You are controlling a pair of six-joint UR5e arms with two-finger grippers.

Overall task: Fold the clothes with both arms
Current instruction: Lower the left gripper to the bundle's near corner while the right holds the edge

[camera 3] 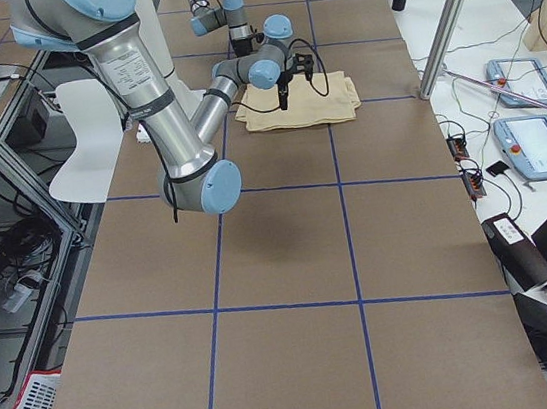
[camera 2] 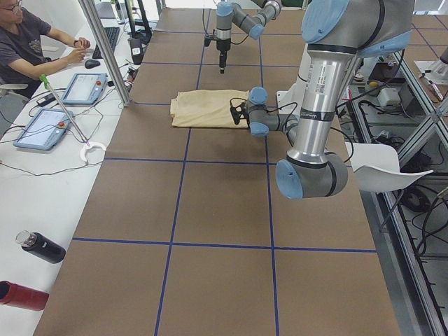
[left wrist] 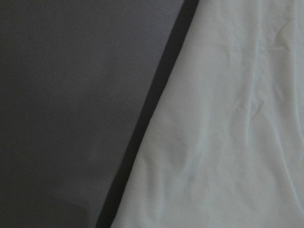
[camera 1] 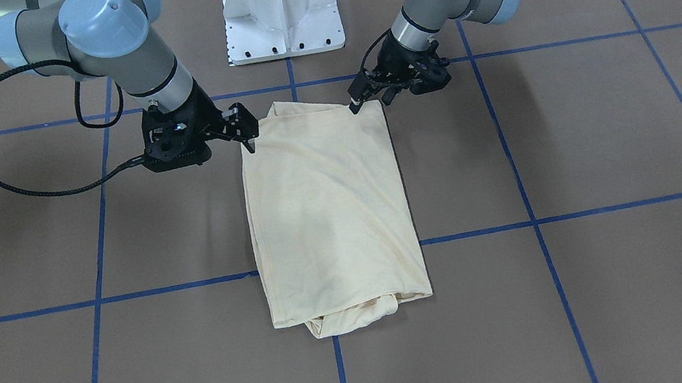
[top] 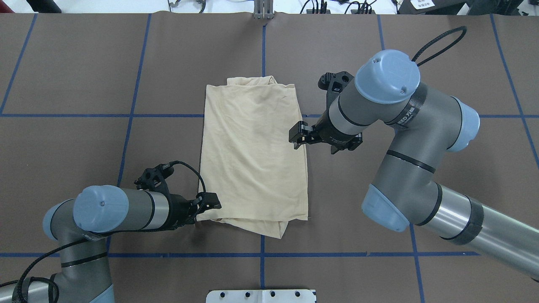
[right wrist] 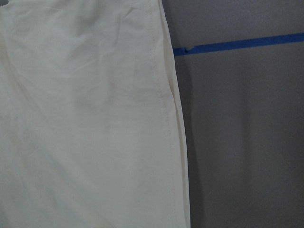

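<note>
The cream-yellow shirt lies folded into a long rectangle on the brown table, also in the overhead view. Its print and neck label are hidden. My left gripper sits low at the shirt's robot-side left corner; its jaws look open and the cloth lies flat there. My right gripper hangs above the shirt's right edge, pointing down, open and empty. Both wrist views show only cloth, in the left one and the right one, beside bare table; no fingers show.
The white pedestal base stands at the robot-side table edge. Blue tape lines grid the table. An operator sits at a side bench with tablets and bottles. A metal pole stands by the table.
</note>
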